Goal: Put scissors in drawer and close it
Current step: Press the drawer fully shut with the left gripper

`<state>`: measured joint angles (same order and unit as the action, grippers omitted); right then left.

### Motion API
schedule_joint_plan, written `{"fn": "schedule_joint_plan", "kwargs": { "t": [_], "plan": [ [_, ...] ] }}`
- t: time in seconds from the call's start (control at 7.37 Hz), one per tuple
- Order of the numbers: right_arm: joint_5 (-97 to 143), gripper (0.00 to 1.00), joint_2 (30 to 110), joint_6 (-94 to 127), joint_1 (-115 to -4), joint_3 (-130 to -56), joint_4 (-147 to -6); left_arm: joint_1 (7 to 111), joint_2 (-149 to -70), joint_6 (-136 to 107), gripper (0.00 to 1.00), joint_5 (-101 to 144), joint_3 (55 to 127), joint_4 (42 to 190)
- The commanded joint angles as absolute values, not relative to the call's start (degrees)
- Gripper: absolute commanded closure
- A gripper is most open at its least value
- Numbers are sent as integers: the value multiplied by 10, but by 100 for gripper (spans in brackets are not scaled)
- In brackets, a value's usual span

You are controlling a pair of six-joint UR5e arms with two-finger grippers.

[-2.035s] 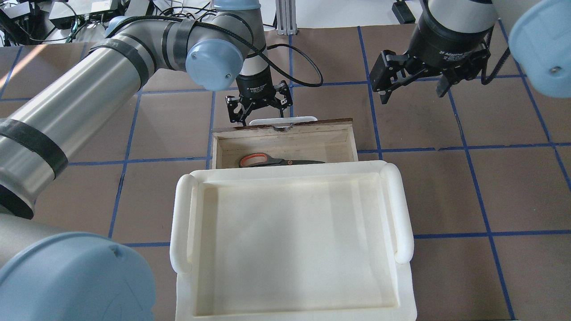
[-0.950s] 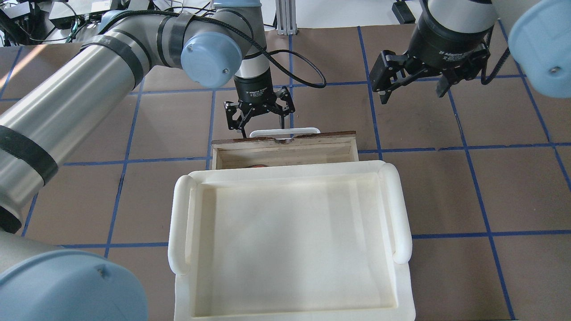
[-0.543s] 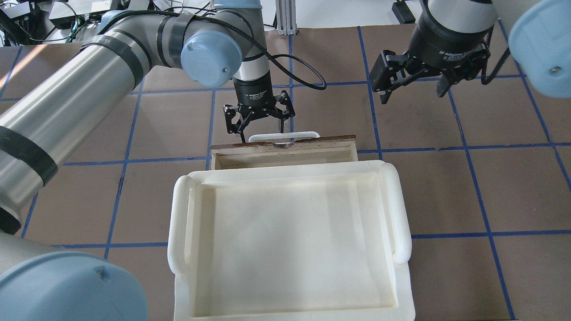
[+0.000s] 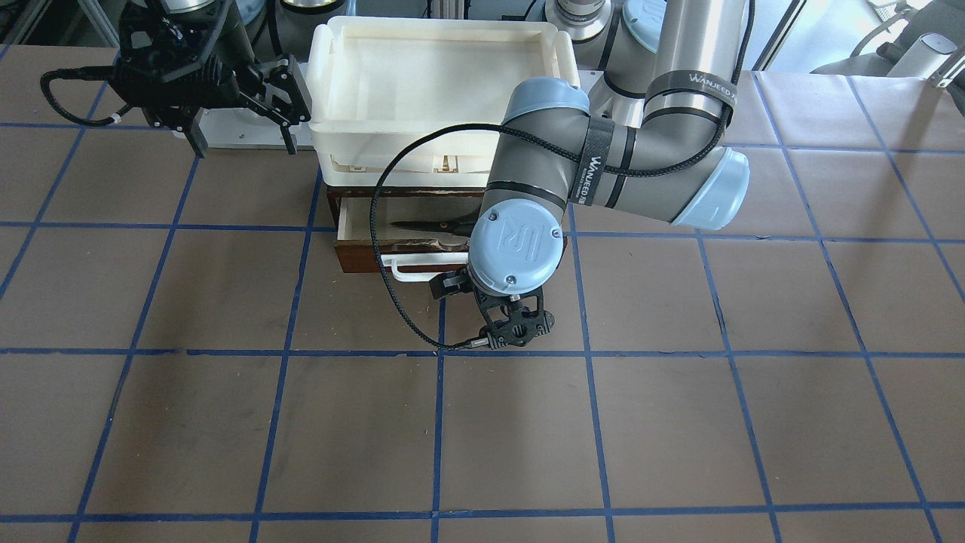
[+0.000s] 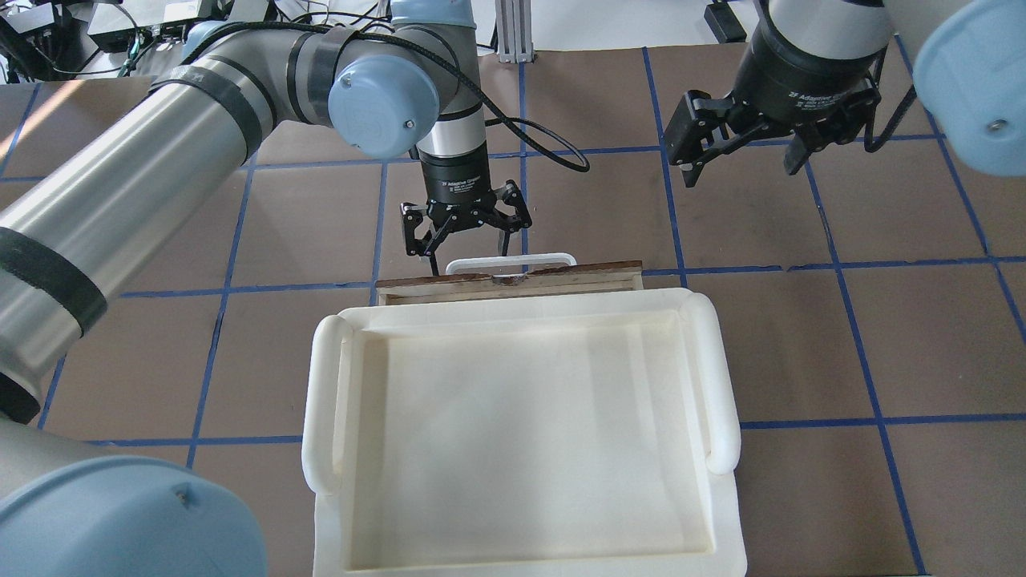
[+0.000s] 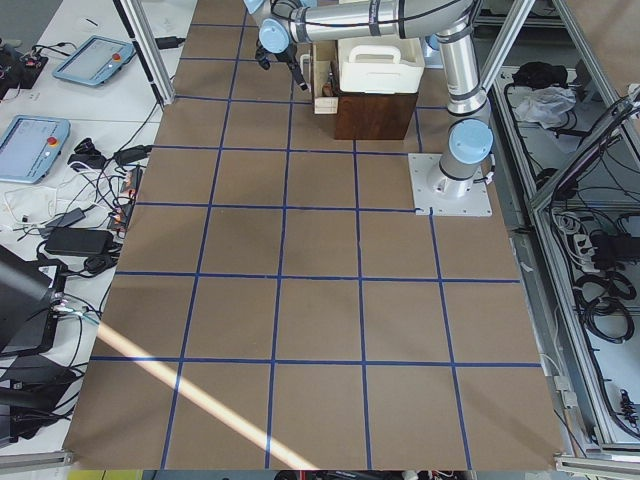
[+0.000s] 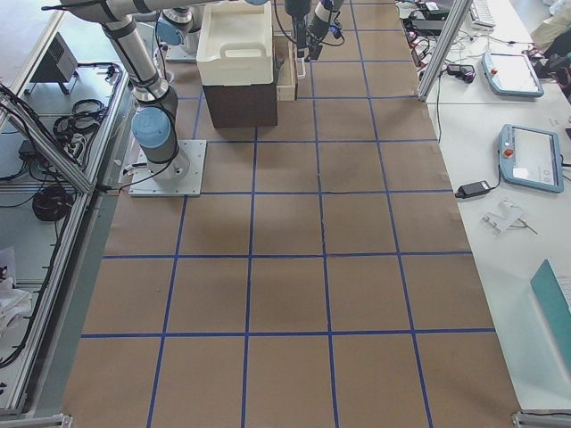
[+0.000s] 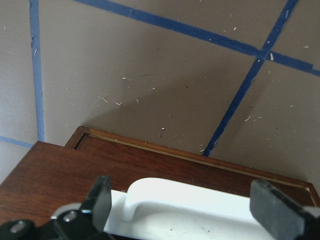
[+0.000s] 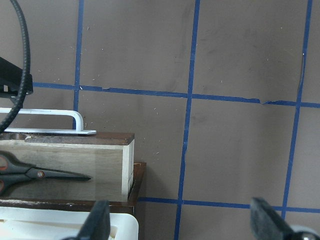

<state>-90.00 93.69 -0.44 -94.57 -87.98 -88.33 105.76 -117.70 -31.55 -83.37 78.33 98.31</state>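
Brown worktop [image 5: 801, 344] crossed by blue tape lines, a cream-white bin [image 5: 725, 377] set on a dark wooden cabinet [image 7: 239, 105] near its middle. Drawer [image 4: 362, 256] under the bin pulled out only part way, showing as a narrow strip past the bin's far rim in the overhead view. Scissors [image 9: 42, 173] flat on the drawer's pale plywood floor, blades towards the right arm's side, handles hidden behind the left arm [image 4: 520, 241] in the front-facing view. Left jaws spread apart, low and just in front of the drawer's reddish-brown face, both fingertips in front of the white bar handle [image 8: 190, 200]. Contact with the wood or the handle not possible to tell. Right jaws apart as well, holding nothing, up over bare worktop, off to the drawer's side and clear of it, near the bin's corner in the front-facing view.
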Motion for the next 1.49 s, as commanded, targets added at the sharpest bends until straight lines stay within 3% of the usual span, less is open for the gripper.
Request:
{"fn": "schedule_joint_plan", "kwargs": {
  "t": [0.0,1.36],
  "plan": [
    [-900,0,937,-4,-946,-880,-883,1061,-1172,-316,0,-834,785,1008],
    [-900,0,937,-4,-946,-880,-883,1062,-1162,-320,0,-816,813,1029]
  ]
}}
